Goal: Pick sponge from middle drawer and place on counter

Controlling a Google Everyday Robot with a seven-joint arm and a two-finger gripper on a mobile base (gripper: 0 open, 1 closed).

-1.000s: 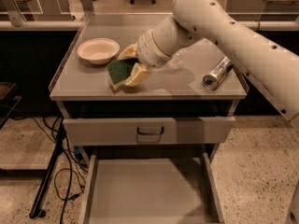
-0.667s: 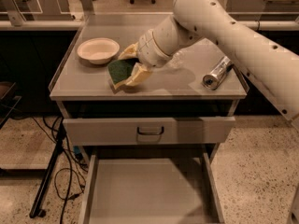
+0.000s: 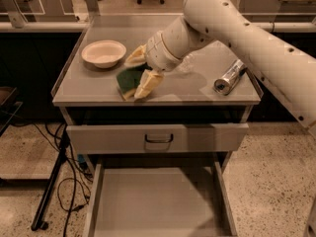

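Observation:
The sponge (image 3: 128, 79), dark green with a pale yellow layer, is at the front left of the counter (image 3: 197, 90), touching or just above its surface. My gripper (image 3: 134, 77) comes in from the right and is opening around the sponge, with one pale finger (image 3: 136, 56) behind it and one in front. The middle drawer (image 3: 153, 201) stands pulled out below, and its flat grey floor is bare.
A white bowl (image 3: 103, 52) sits at the counter's left rear. A silver can (image 3: 229, 77) lies on its side at the right. A shut drawer front with a dark loop handle (image 3: 158, 138) is under the counter. Cables and a stand leg (image 3: 49, 196) lie on the floor at left.

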